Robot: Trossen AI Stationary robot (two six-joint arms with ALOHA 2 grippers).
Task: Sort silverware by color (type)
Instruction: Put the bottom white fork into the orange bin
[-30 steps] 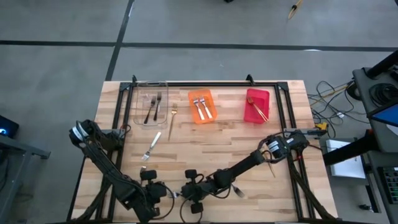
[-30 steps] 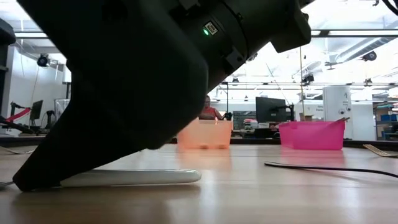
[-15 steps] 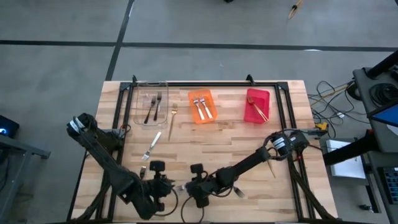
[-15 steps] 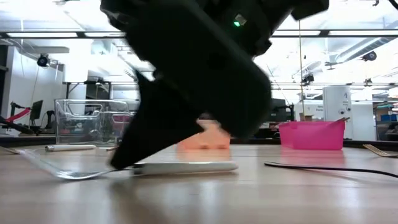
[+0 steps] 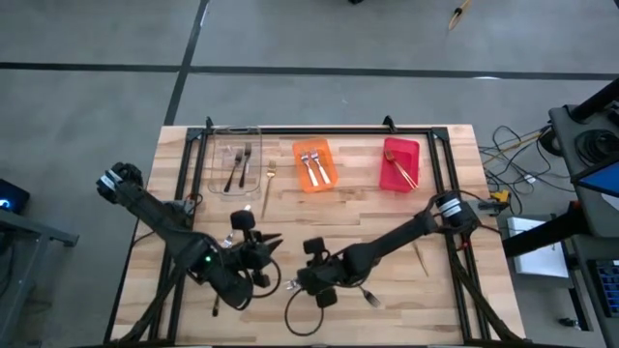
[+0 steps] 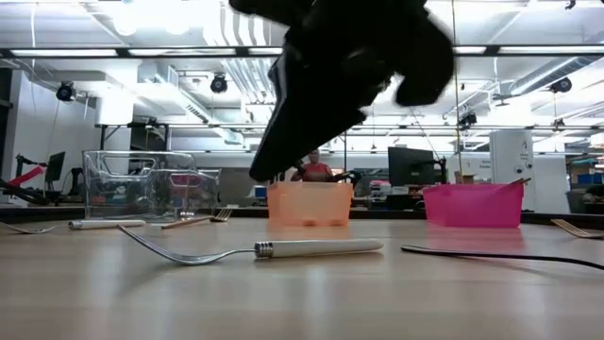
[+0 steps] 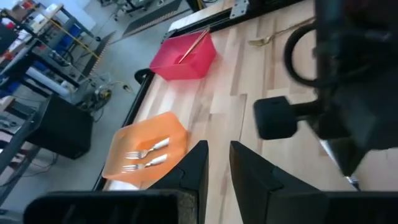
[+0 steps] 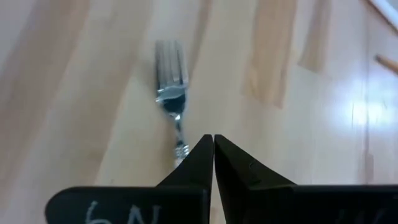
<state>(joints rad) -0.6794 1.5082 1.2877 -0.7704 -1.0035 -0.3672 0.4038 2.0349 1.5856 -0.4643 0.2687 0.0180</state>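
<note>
Desk (image 5: 348, 208), wooden.
- Right pincer (image 8: 213, 142): fingertips pressed together, empty, above a white-handled silver fork (image 8: 173, 93) lying flat at the near edge.
- Left pincer (image 7: 216, 155): narrow gap, holding nothing.
- Orange bin (image 5: 313, 165): two white-handled forks.
- Clear bin (image 5: 235, 166): dark forks.
- Red bin (image 5: 399, 162): gold forks.

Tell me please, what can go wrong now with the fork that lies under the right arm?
1. The right pincer is shut, yet the white-handled fork lies flat on the table below it. The grasp seems to have missed, so the arm may lift away empty.
2. The left pincer hangs close beside the right arm near the middle of the table, so the two arms might bump if both move.
</note>
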